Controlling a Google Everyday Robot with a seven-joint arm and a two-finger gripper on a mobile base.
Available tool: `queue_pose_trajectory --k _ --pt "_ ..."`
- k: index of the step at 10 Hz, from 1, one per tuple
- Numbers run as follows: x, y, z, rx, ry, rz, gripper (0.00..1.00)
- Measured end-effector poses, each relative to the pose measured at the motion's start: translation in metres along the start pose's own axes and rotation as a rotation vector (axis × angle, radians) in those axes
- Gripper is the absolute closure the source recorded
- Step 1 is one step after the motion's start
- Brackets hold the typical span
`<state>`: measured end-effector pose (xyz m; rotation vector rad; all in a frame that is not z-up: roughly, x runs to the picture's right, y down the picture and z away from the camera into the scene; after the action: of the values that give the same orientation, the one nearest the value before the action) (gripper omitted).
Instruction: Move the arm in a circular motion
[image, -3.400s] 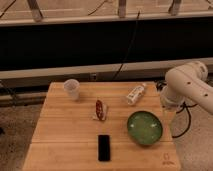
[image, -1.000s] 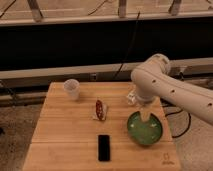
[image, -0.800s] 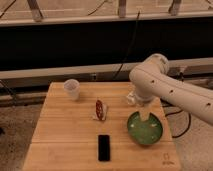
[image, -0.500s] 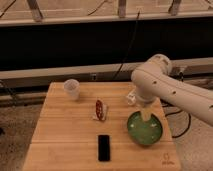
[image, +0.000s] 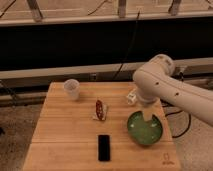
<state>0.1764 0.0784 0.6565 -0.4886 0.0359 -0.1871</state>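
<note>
One raised camera faces the wooden counter (image: 60, 142) from its near edge, looking down toward the dark back wall (image: 75, 47) at middling range. The arm (image: 172, 91) enters from the view's right, its claw (image: 148, 117) above the green bowl (image: 142, 136).

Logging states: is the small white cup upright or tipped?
Upright: the small white cup stands rim up. The claw of the glossy white arm hangs over the round green bowl.

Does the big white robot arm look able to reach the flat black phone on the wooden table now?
Probably yes. The glossy white arm holds its gripper over the round green bowl, and the flat black phone lies beside that bowl on the wooden table, with only bare wood between them.
</note>
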Motion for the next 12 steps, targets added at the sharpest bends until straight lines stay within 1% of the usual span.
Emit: queue_pose_trajectory --k 2,5,7,9,10,12 --pt "-0.011 -0.003 -0.003 0.009 -0.001 -0.007 0.2" --pt "-0.015 -0.007 -0.007 0.021 0.002 -0.022 0.2" --pt "-0.009 0.001 -0.01 0.028 0.006 -0.018 0.2" --pt "-0.009 -0.001 -0.012 0.036 0.003 -0.017 0.2" --pt "-0.004 0.002 -0.013 0.038 0.005 -0.017 0.2" --pt "-0.006 0.0 -0.015 0.046 0.006 -0.027 0.2"
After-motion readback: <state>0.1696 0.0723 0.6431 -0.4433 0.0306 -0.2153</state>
